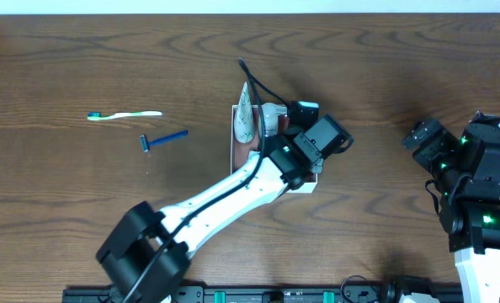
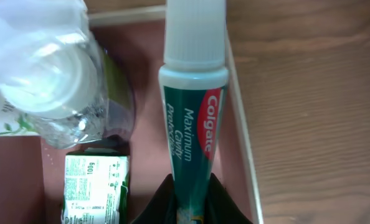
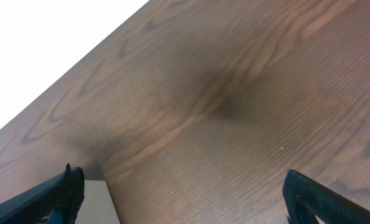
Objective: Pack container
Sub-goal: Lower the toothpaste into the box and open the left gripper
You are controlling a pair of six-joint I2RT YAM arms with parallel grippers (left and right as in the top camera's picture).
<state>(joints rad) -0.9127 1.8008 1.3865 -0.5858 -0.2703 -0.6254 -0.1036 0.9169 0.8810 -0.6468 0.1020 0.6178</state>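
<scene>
One relation governs: the toothpaste tube (image 2: 191,118), pinched at its tail by the left fingers (image 2: 227,206), runs lengthwise away from them inside the container (image 2: 241,124), along one wall, at mid-tabletop. We judge release comes next. The right fingers (image 3: 70,193) stand spread near the right edge.

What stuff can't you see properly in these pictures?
Overhead: the left arm covers most of the container.
Left wrist: the left claw hides the toothpaste tube's tail; the clear bottle is blurry and cut off by the top edge.
Right wrist: the bottom edge cuts off the right claw fingers.
</scene>
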